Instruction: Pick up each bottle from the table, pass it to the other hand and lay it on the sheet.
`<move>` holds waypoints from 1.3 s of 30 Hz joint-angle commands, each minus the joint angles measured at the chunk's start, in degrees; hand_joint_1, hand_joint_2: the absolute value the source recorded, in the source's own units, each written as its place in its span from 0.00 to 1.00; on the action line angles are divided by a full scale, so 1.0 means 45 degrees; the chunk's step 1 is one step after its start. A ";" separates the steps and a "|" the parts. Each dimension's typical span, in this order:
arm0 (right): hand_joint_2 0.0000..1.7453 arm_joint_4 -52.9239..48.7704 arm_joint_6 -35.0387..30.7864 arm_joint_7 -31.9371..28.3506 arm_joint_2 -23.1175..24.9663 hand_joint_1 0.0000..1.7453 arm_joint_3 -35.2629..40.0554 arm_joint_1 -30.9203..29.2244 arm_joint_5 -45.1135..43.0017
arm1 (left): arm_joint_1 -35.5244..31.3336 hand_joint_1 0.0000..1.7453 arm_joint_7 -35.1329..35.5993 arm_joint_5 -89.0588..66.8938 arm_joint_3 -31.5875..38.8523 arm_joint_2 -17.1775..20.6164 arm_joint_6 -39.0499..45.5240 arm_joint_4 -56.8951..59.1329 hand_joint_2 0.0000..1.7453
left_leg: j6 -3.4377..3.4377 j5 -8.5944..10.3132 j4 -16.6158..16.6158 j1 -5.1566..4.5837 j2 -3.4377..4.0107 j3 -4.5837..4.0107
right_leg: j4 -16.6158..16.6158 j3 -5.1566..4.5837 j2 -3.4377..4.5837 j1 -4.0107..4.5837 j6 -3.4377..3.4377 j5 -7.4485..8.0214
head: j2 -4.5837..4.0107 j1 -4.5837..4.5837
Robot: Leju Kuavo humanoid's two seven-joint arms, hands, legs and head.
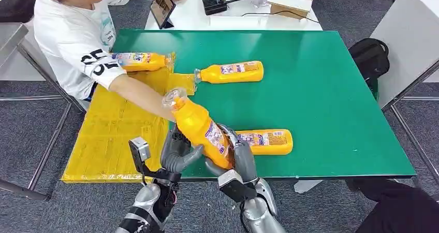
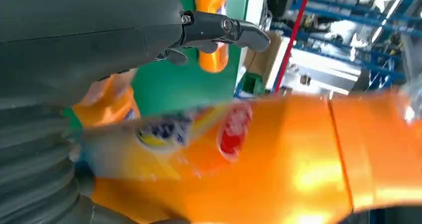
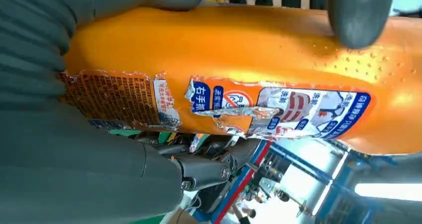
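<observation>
The held bottle sits low in the centre of the head view, raised above the near edge of the green tabletop, its long axis tilted with the cap toward the upper left. The right hand grips its lower body, fingers wrapped around the label. The left hand is just beside it on the left, fingers apart and not visibly closed on it, so the handover looks about to happen. The yellow sheet lies further left, nearer the left hand. Three other bottles rest flat: one on the sheet, two on the tabletop. A person's arm reaches over the sheet.
</observation>
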 commanded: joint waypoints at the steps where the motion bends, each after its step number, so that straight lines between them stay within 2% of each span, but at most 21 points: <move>1: 1.00 0.3072 -0.0424 -0.0177 0.0344 1.00 0.1142 -0.0829 0.1288 | -0.0773 0.00 0.0056 0.0005 -0.0508 -0.0326 0.0094 0.1391 1.00 | 0.0014 -0.0025 -0.0012 0.0006 0.0024 0.0076 | -0.0017 0.0073 0.0007 0.0016 -0.0040 -0.0016 | 0.0000 0.0000; 11: 1.00 0.6049 -0.1013 0.0182 0.0772 1.00 0.2543 -0.1632 0.2279 | -0.1268 0.00 0.0094 0.0298 -0.1111 -0.0326 0.0191 0.2085 1.00 | 0.0007 -0.0009 -0.0003 0.0011 -0.0003 0.0029 | -0.0008 0.0035 -0.0016 0.0016 -0.0028 -0.0011 | 0.0000 0.0005; 18: 1.00 0.6525 -0.1164 0.0362 0.0772 1.00 0.3213 -0.1841 0.1999 | -0.1406 0.00 0.0031 0.0484 -0.1210 -0.0326 0.0314 0.2191 1.00 | 0.0011 -0.0024 -0.0001 0.0011 -0.0015 0.0059 | -0.0003 0.0067 -0.0034 0.0021 -0.0043 -0.0034 | 0.0000 0.0005; 35: 1.00 0.6525 -0.1164 0.0362 0.0772 1.00 0.3213 -0.1841 0.1999 | -0.1406 0.00 0.0031 0.0484 -0.1210 -0.0326 0.0314 0.2191 1.00 | 0.0007 -0.0010 0.0003 0.0011 -0.0022 0.0023 | -0.0001 0.0029 -0.0037 0.0017 -0.0030 -0.0021 | 0.0000 0.0005; 36: 1.00 0.6542 -0.1154 0.0362 0.0772 1.00 0.3204 -0.1854 0.1991 | -0.1407 0.17 0.0025 0.0494 -0.1204 -0.0326 0.0319 0.2183 1.00 | 0.0013 -0.0025 0.0005 0.0011 -0.0026 0.0054 | 0.0003 0.0061 -0.0046 0.0020 -0.0045 -0.0038 | 0.0000 0.0005; 37: 1.00 0.6579 -0.1134 0.0351 0.0772 1.00 0.3208 -0.1882 0.1969 | -0.1408 1.00 -0.0002 0.0524 -0.1157 -0.0326 0.0362 0.2148 1.00 | 0.0008 -0.0013 0.0005 0.0012 -0.0029 0.0029 | 0.0001 0.0037 -0.0045 0.0019 -0.0034 -0.0027 | 0.0000 0.0005; 39: 1.00 0.6653 -0.1171 0.0369 0.0772 1.00 0.3275 -0.1922 0.1903 | -0.1379 1.00 -0.0072 0.0589 -0.1071 -0.0326 0.0316 0.2038 1.00 | 0.0007 -0.0009 0.0005 0.0010 -0.0020 0.0018 | 0.0001 0.0023 -0.0034 0.0015 -0.0027 -0.0019 | 0.0000 0.0005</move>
